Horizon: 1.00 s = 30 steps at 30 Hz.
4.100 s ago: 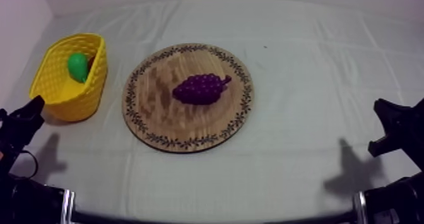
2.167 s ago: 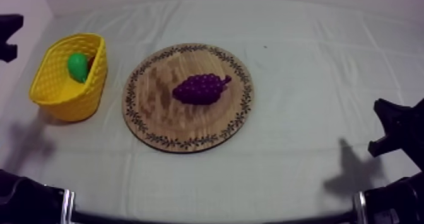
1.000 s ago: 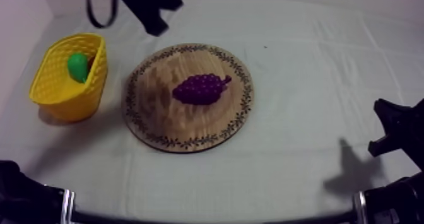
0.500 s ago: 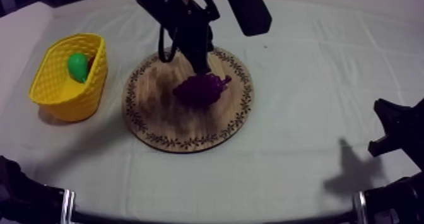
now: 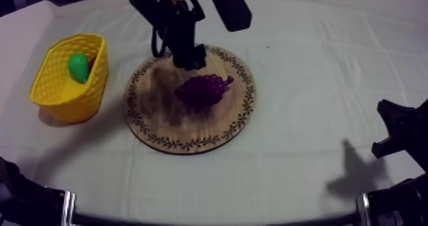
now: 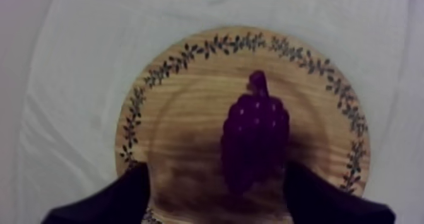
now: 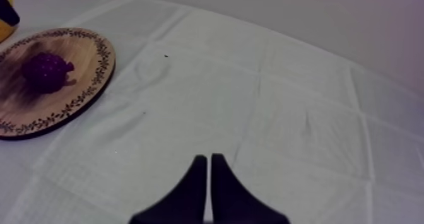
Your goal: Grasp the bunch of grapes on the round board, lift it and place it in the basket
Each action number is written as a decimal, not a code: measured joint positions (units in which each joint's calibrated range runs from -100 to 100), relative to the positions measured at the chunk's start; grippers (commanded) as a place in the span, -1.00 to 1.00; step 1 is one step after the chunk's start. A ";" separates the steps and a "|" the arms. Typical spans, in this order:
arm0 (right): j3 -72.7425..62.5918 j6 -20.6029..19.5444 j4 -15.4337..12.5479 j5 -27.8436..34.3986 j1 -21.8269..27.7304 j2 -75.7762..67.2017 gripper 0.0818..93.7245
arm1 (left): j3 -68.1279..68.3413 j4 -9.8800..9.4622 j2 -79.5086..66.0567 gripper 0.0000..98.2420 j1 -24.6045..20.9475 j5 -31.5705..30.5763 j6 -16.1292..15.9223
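I'm holding the left gripper (image 5: pixel 190 58) wide open above the grapes (image 5: pixel 202 90) on the board (image 5: pixel 159 123); I'm planning a straight drop, straddling the fat middle before closing.

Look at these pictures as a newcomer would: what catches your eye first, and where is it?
The purple bunch of grapes stands out, lying in the middle of the round wooden board, with the black left gripper hanging open over it. To the left of the board, the bright yellow basket holds a green pear. The right gripper rests shut over bare cloth.
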 measured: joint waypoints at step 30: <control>0.00 0.03 0.00 0.00 0.00 0.00 -0.99 | -0.75 4.32 18.94 0.73 -1.65 -11.53 -4.40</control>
